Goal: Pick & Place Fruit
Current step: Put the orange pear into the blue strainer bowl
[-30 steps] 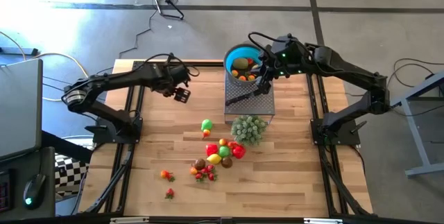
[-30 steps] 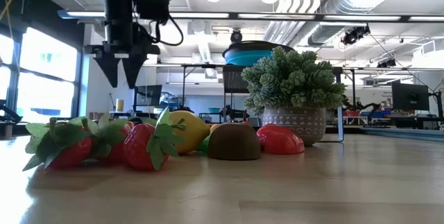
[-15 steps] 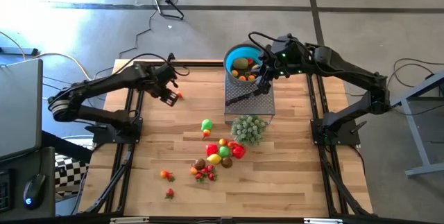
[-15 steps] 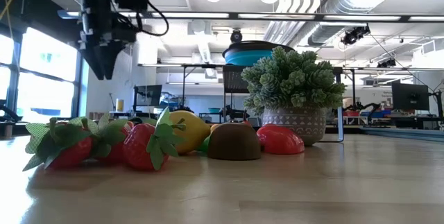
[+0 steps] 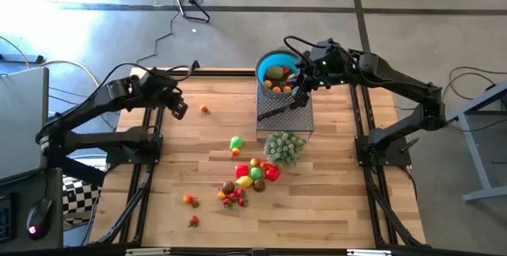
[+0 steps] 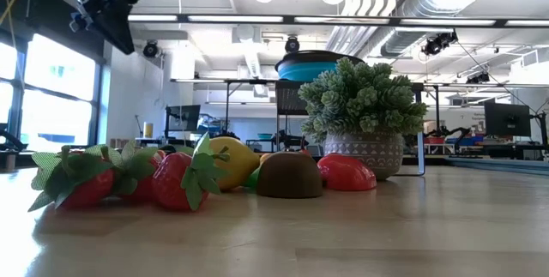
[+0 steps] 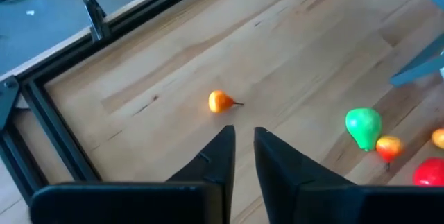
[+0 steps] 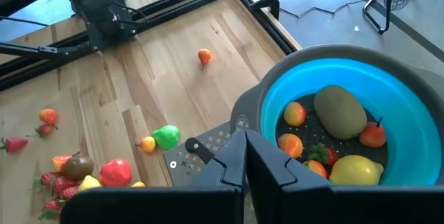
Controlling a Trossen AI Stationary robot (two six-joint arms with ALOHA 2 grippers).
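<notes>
Several small toy fruits (image 5: 253, 173) lie in a heap on the wooden table, seen close up in the low view as strawberries (image 6: 176, 183), a lemon (image 6: 227, 161) and a brown fruit (image 6: 290, 176). One small orange fruit (image 5: 204, 108) (image 7: 220, 102) lies alone at the far left. Just left of it and above the table hangs my left gripper (image 5: 179, 109) (image 7: 244, 141) (image 6: 120, 37), its fingers close together and empty. The blue bowl (image 5: 263, 66) (image 8: 333, 68) holds several fruits. My right gripper (image 5: 300, 91) (image 8: 244, 144) hovers shut and empty at the bowl's rim.
The bowl stands on a grey perforated stand (image 5: 287, 117), where a black-handled knife (image 5: 276, 113) also lies. A pale green bushy plant (image 5: 283, 147) (image 6: 364, 105) stands beside the heap. A green pear (image 5: 236, 142), a tiny orange fruit and scattered strawberries (image 5: 190, 200) lie nearer.
My left gripper has drawn back toward the table's left edge and risen, and its fingers have come together with nothing between them. The small orange fruit it stood over now lies uncovered on the table.
</notes>
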